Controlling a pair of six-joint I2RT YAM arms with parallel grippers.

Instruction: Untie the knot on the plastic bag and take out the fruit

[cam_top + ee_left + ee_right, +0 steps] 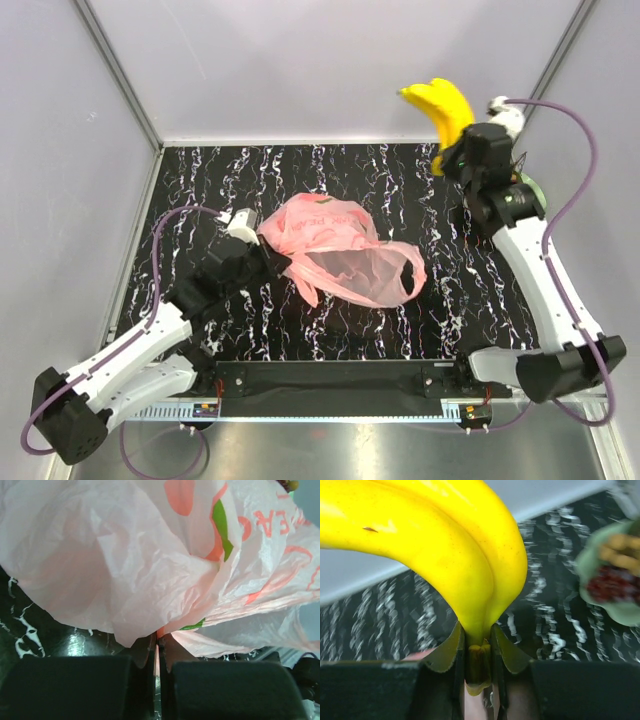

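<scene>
The pink plastic bag (340,245) lies crumpled and open in the middle of the black marbled table; it fills the left wrist view (150,565). My left gripper (268,262) is shut on the bag's left edge (158,636). My right gripper (452,160) is shut on the stem of the yellow bananas (443,108), held high at the back right; in the right wrist view the bananas (445,545) rise from between my fingers (479,635). The dark red grapes (612,582) and brown fruits (620,542) lie on a green plate.
The wavy green plate (620,612) sits at the table's far right, mostly hidden behind my right arm in the top view (535,185). Grey walls close in the table on the left, back and right.
</scene>
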